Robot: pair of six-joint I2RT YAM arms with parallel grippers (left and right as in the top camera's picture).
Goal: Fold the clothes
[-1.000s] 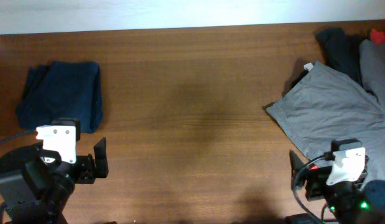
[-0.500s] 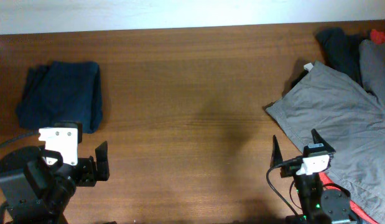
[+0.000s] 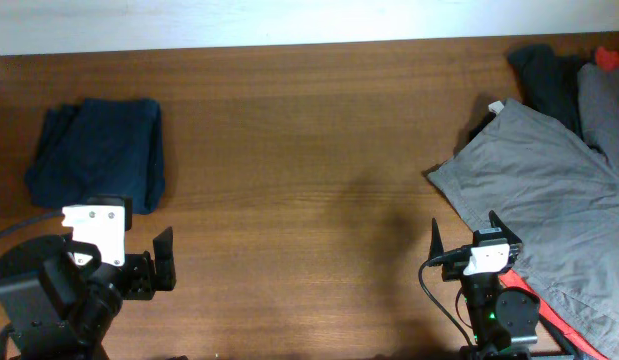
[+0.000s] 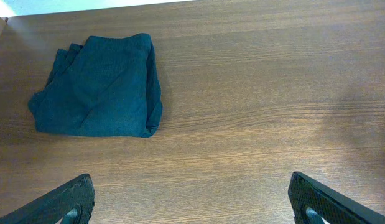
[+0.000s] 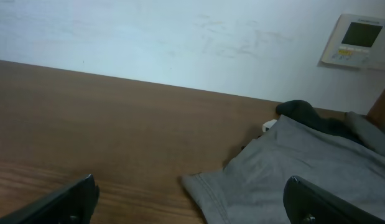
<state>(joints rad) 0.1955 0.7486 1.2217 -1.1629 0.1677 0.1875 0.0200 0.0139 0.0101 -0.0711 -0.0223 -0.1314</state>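
Observation:
A folded dark blue garment (image 3: 97,152) lies at the far left of the table; it also shows in the left wrist view (image 4: 99,87). A grey garment (image 3: 539,190) lies spread at the right, and its near corner shows in the right wrist view (image 5: 285,168). My left gripper (image 3: 161,258) is open and empty near the front left; in its own view (image 4: 191,202) the fingers stand wide apart over bare wood. My right gripper (image 3: 469,235) is open and empty just left of the grey garment, its fingers (image 5: 74,196) wide apart.
A pile of dark, grey and red clothes (image 3: 574,80) sits at the far right corner. A red strip (image 3: 564,325) shows under the grey garment near the front edge. A wall panel (image 5: 357,40) hangs behind the table.
My right arm has swung left and forward off the grey garment, and its gripper now points toward the garment's corner. The left arm has barely moved.

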